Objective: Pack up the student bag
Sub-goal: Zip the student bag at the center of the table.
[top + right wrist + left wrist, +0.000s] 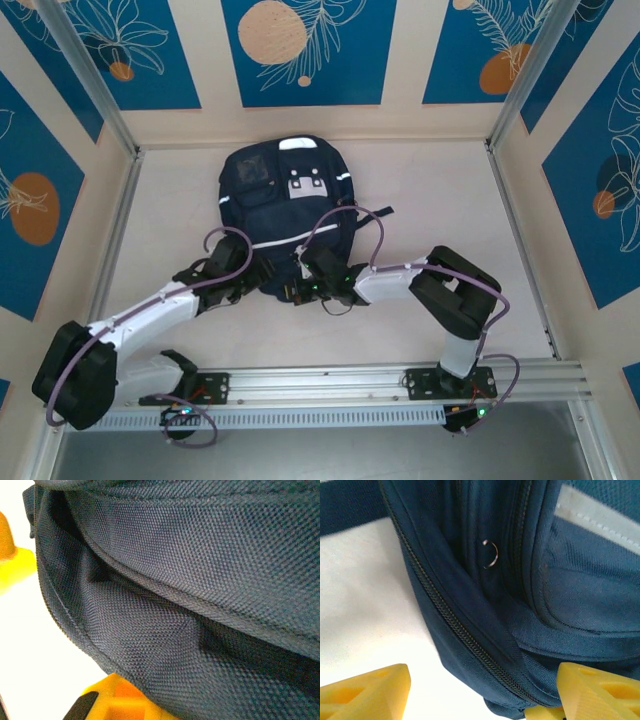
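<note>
We find the left end effector (262, 280) released, its fingers (365, 690) spread either side of the 7 o'clock corner of the student bag (285, 200), which lies flat on the table (440, 220) toward 12 o'clock. The right end effector (305, 290), at the bag's 6 o'clock edge, is clenched on its fabric.

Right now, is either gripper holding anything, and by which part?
Right gripper is shut on the student bag, pinching fabric at its near bottom edge. Left gripper open, empty.

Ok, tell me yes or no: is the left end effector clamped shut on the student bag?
No, the left end effector's yellow fingers stand wide apart, with the student bag's lower edge between them.
</note>
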You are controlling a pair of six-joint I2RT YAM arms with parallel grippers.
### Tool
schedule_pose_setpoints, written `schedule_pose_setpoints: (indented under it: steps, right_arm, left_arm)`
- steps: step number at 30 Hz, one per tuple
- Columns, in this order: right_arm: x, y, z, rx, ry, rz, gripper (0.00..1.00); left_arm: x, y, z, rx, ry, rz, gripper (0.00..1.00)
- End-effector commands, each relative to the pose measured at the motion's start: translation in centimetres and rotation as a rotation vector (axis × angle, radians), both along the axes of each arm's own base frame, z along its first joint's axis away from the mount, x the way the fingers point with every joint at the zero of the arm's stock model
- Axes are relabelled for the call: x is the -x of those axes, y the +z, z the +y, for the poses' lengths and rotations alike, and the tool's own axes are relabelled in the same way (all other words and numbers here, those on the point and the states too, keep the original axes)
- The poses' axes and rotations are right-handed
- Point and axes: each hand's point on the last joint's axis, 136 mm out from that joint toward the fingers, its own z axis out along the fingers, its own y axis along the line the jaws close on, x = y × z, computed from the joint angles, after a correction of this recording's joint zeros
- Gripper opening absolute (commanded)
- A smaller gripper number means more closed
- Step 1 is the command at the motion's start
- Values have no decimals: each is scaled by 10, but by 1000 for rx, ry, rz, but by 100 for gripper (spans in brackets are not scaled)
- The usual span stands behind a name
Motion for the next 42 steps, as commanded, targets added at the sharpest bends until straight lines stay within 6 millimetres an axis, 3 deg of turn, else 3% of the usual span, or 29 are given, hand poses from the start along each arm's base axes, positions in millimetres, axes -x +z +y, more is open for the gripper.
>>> schedule_pose_setpoints:
  steps: [1, 4, 7, 10, 13, 15, 23, 30, 33, 37, 39, 42]
  right_arm:
    - [46, -53, -31, 189, 50, 177, 0]
    - [48, -48, -29, 189, 54, 165, 0]
    - [47, -44, -34, 203, 38, 147, 0]
    - [45, -38, -43, 220, 18, 121, 0]
    - [46, -35, -59, 269, -1, 95, 0]
    - [45, -33, -74, 301, -18, 74, 0]
    - [40, -27, -126, 359, -89, 36, 0]
    - [29, -20, -158, 394, -138, -1, 0]
    - [15, -14, -189, 470, -286, -49, 0]
    - [6, -5, -209, 464, -435, -105, 0]
    - [4, -1, -208, 439, -446, -118, 0]
    - [11, 5, -190, 374, -353, -121, 0]
  left_arm:
    - [-8, 3, -16, 57, 0, 11, 77]
    - [-16, -3, -25, 52, -6, 30, 76]
    - [-19, -16, -31, 50, -14, 61, 66]
    - [-18, -27, -34, 44, -29, 89, 43]
    - [-15, -29, -35, 36, -63, 91, 10]
    - [-10, -29, -31, 19, -83, 85, 0]
    - [16, -21, -19, -64, -232, 69, 0]
    - [47, -18, 3, -132, -295, 85, 0]
    - [57, -12, 16, -148, -279, 62, 0]
    - [63, -3, 27, -163, -256, 28, 0]
    - [64, 0, 29, -166, -251, 19, 0]
    - [61, 1, 30, -178, -247, 14, 0]
